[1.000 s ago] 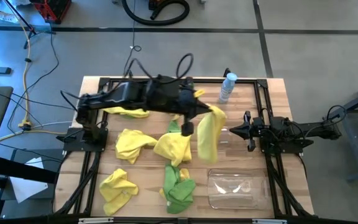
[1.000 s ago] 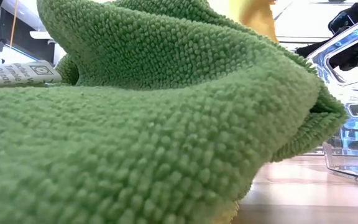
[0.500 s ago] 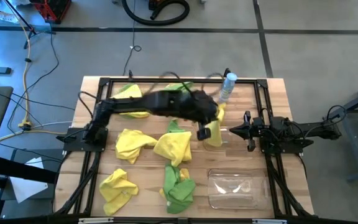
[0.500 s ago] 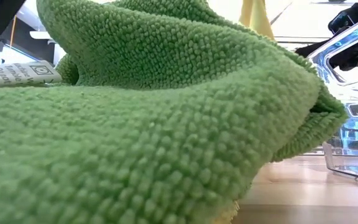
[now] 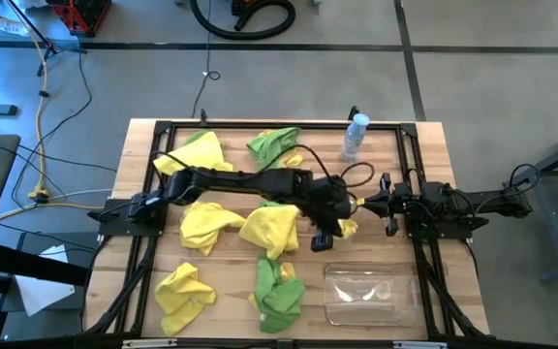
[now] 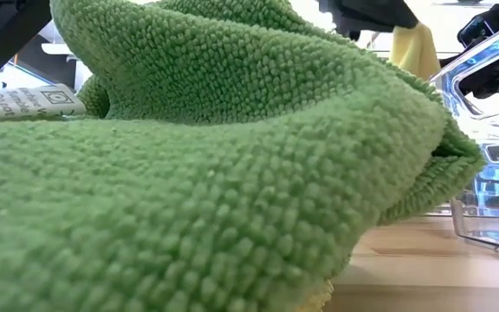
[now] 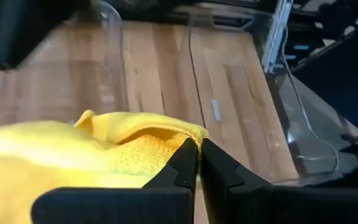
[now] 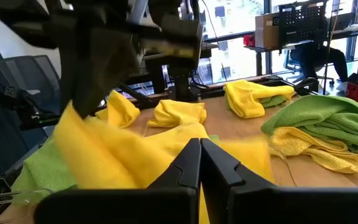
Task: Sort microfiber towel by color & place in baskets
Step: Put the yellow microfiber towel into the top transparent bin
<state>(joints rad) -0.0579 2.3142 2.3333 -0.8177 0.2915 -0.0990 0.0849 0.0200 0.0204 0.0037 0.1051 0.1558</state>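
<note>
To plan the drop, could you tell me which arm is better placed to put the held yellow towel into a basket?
Left. The left gripper, jaws shut on the yellow towel, reaches across the table beside the near clear basket. The right gripper waits, jaws shut and empty.

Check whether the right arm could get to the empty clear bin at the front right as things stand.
Probably yes. The right gripper waits shut at the table's right side, just behind the clear bin, with bare wood between them. The left gripper, shut on a yellow cloth, works close by and might crowd it.
</note>
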